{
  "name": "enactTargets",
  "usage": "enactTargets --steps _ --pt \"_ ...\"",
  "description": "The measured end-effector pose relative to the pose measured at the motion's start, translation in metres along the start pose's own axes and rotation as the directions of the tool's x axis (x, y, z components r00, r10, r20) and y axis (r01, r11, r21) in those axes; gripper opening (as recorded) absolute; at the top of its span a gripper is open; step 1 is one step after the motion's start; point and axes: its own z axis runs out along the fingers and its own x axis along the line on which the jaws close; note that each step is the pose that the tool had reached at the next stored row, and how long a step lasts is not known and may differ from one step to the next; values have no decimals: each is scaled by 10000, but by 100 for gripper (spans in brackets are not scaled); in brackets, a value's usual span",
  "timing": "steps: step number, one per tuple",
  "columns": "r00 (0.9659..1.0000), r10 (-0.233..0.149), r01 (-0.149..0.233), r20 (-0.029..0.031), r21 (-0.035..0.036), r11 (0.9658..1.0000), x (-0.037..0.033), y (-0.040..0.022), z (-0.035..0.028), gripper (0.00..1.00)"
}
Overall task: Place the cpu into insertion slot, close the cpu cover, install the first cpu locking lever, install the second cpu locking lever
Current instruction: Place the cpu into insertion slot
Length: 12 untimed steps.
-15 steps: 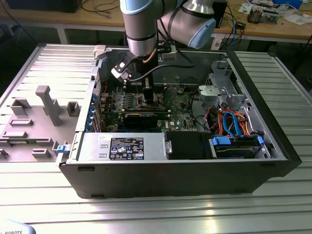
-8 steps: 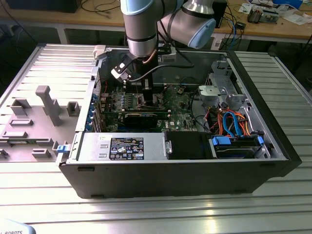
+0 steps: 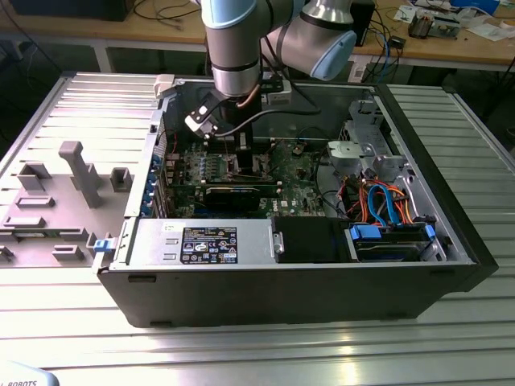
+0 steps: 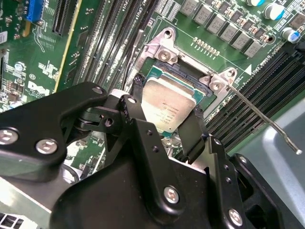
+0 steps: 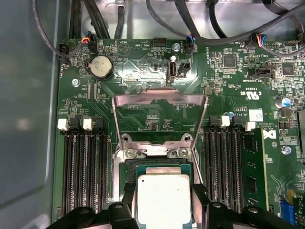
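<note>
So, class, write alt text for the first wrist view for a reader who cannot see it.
A black gripper holds the cpu at the insertion slot on a green motherboard. The cpu cover stands open beyond it, with black memory slots on either side.

**Bright overhead light, hot glare on bare metal**

In the exterior view, light from above leaves pale streaks of glare on the ribbed table (image 3: 338, 346). The open computer case (image 3: 282, 289) lies shaded inside, beneath the arm (image 3: 237, 48). In the first wrist view the cpu (image 5: 163, 198) top is washed nearly white, and the case wall reads as hazy grey. In the second wrist view the black fingers (image 4: 193, 136) carry soft highlights.
</note>
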Motion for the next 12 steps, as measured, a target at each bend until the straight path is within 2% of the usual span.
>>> enactTargets --steps 6,12 --pt "10000 13 -13 1 22 10000 18 2 33 54" --pt "10000 13 -13 -23 22 10000 19 3 58 54"
